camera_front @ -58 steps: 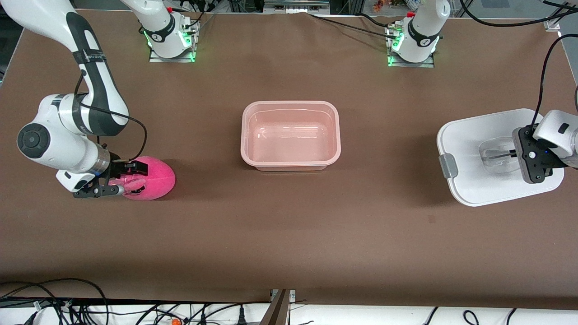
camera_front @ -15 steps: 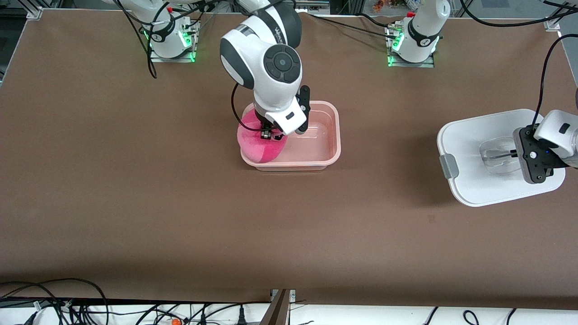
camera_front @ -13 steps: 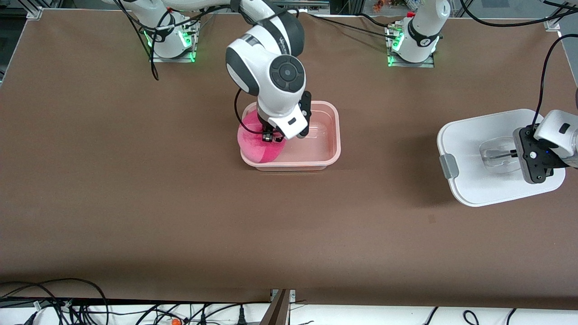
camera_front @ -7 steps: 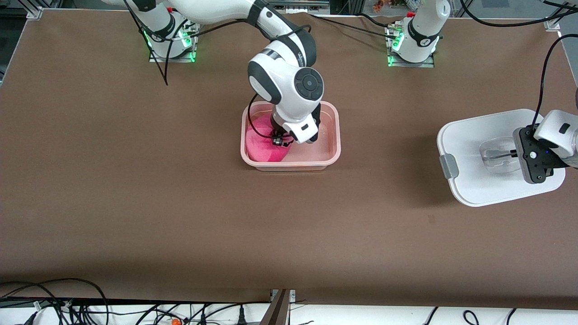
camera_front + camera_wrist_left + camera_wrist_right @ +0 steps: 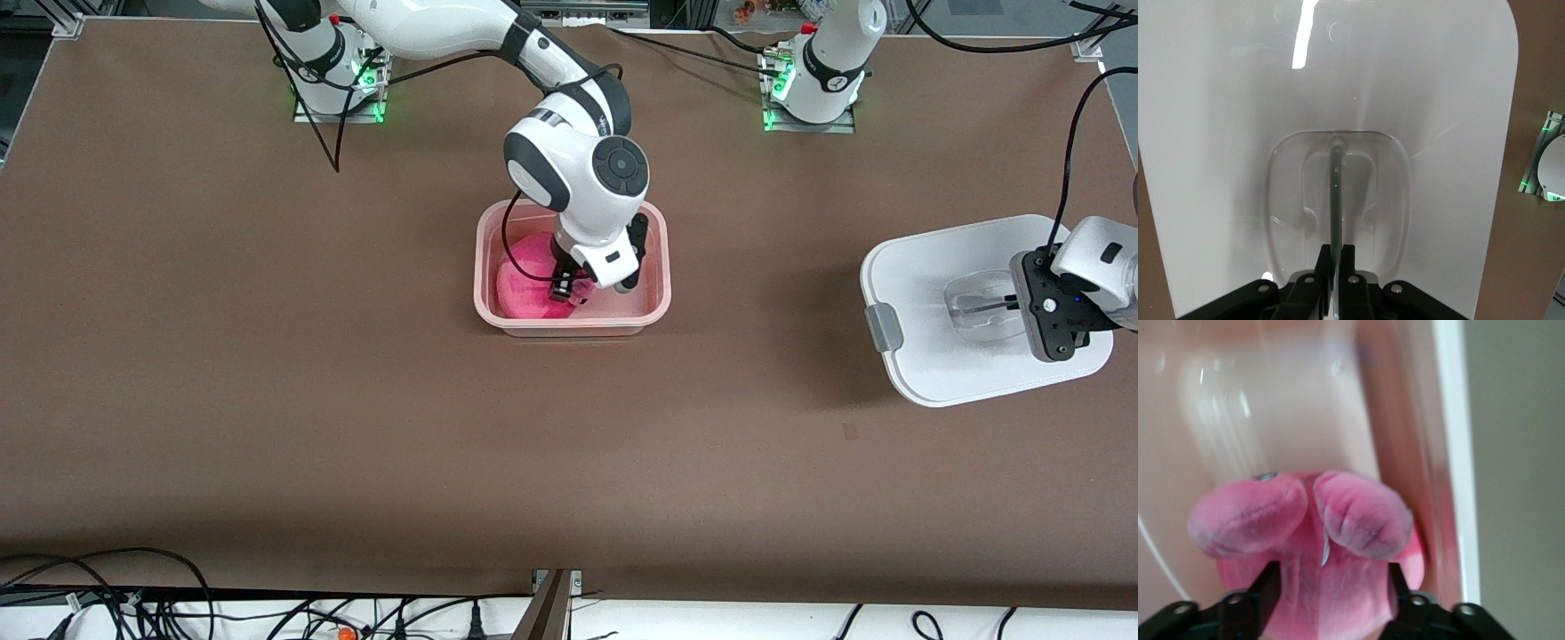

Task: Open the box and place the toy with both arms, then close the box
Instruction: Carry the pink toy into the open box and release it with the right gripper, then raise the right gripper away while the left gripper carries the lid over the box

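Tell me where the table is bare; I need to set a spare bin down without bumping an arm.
Bare brown table runs nearer the camera than the box, and between the box and the lid. Crowded: the right gripper is letting go of the toy inside the box; the left gripper grips the lid's handle.

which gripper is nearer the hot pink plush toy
Right. The right gripper is in the translucent pink plastic tub, letting go of the hot pink plush toy; the left gripper is at the white lid.
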`<state>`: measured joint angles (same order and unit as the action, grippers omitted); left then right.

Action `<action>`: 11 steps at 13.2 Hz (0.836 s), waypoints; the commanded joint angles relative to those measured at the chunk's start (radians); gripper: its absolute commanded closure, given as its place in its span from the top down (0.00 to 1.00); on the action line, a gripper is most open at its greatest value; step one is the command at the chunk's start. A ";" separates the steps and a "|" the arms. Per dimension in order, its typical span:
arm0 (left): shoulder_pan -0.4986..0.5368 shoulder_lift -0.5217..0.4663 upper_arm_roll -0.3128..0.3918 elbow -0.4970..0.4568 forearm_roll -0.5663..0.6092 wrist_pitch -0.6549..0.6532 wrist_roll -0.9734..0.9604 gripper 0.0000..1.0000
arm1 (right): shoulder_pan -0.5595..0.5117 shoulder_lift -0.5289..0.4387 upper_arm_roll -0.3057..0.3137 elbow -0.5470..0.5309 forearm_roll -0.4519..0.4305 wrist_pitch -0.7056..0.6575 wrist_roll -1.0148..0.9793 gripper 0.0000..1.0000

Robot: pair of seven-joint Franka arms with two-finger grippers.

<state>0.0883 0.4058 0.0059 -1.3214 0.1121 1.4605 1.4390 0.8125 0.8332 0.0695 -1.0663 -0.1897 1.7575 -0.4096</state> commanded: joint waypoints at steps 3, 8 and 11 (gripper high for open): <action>0.005 0.005 -0.006 0.024 0.017 -0.015 0.023 0.00 | 0.025 -0.044 -0.005 0.017 0.003 0.027 0.228 1.00; -0.099 0.030 -0.027 0.024 0.012 -0.014 0.006 0.00 | -0.142 -0.204 -0.037 0.016 0.091 0.007 0.253 1.00; -0.212 0.064 -0.027 0.028 -0.047 0.009 0.005 0.00 | -0.226 -0.334 -0.108 -0.023 0.229 -0.134 0.261 1.00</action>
<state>-0.0589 0.4411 -0.0303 -1.3225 0.0966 1.4637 1.4364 0.6225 0.5948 -0.0104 -1.0298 -0.0333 1.6917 -0.1636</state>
